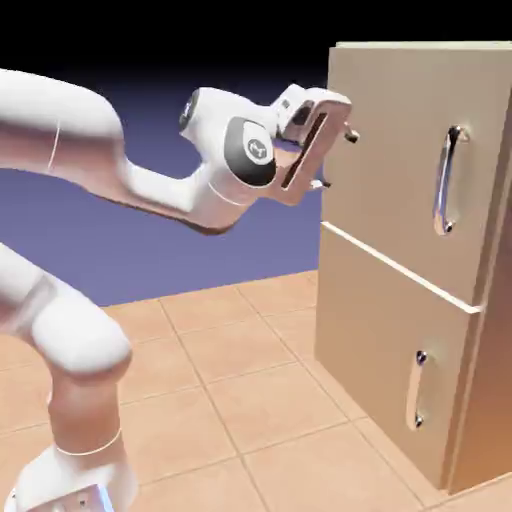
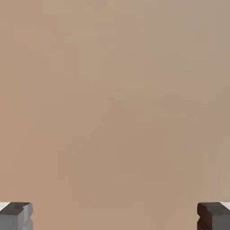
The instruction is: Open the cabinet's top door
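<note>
Exterior view: Franka Panda gripper [image 1: 335, 160] at the upper door's far side, toward the exterior view's left edge of the panel; fingers spread wide, nothing between them, one set above the other; whether the tips touch the panel, cannot tell. The top door [image 1: 400, 150] is closed, a roughly square beige panel filling the upper part of the cabinet [image 1: 490, 400]; its curved vertical silver handle [image 1: 441, 190] stands near the panel's exterior-view right side, well apart from the fingers; placed there, presumably, for a pull away from the hinges, which I judge to lie on the side where the gripper now is. Bottom door [image 1: 370, 340] closed too, beneath a pale seam [image 1: 400, 266], its shorter handle [image 1: 416, 390] on the same side. Hand view: plain tan surface across the frame, likely the door's face; a grey fingertip in each lower corner, bare surface between; no handle in sight, which agrees with the hand's place away from it. Spread jaws would suit taking a bar; judged still at the approach, door unopened; next move calls for drawing clear of the panel and crossing to the long handle; risk of fingers scraping or pressing the face on the way.
</note>
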`<action>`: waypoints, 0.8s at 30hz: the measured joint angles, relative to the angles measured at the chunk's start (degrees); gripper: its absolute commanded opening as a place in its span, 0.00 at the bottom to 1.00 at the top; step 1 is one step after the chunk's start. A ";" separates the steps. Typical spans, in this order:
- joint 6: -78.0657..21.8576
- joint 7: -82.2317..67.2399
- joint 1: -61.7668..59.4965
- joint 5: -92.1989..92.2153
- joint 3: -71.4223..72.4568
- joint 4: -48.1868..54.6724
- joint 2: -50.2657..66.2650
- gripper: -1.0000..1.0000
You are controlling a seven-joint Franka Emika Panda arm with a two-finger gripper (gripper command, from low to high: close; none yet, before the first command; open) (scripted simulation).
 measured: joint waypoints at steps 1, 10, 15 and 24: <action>0.10 -0.88 0.71 -2.49 -0.92 0.55 -0.34 0.50; 0.97 -8.75 7.11 -24.92 -9.15 5.45 -3.39 0.50; 1.45 -13.13 10.67 -37.38 -13.73 8.18 -5.09 0.50; 2.32 -21.01 17.07 -59.80 -21.96 13.09 -8.14 0.50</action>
